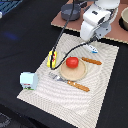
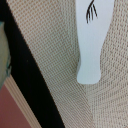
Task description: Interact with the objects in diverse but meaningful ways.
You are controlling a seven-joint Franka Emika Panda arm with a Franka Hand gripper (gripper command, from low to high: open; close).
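I see a beige woven placemat [image 1: 102, 75] on a black tabletop [image 1: 20, 30]. Tan plate [image 1: 75, 74] sits mid-mat. Wooden-handled fork [image 1: 70, 82] lies along the plate's near edge, wooden-handled knife [image 1: 92, 61] just past its far side. Grey pot [image 1: 71, 11] on a brown board [image 1: 117, 34] behind the mat.

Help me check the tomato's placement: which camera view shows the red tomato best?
The exterior view. There the red tomato sits in full sight on the round plate, with the yellow packet beside the plate. The wrist view shows nothing of the tomato, only a white object lying on the woven mat.
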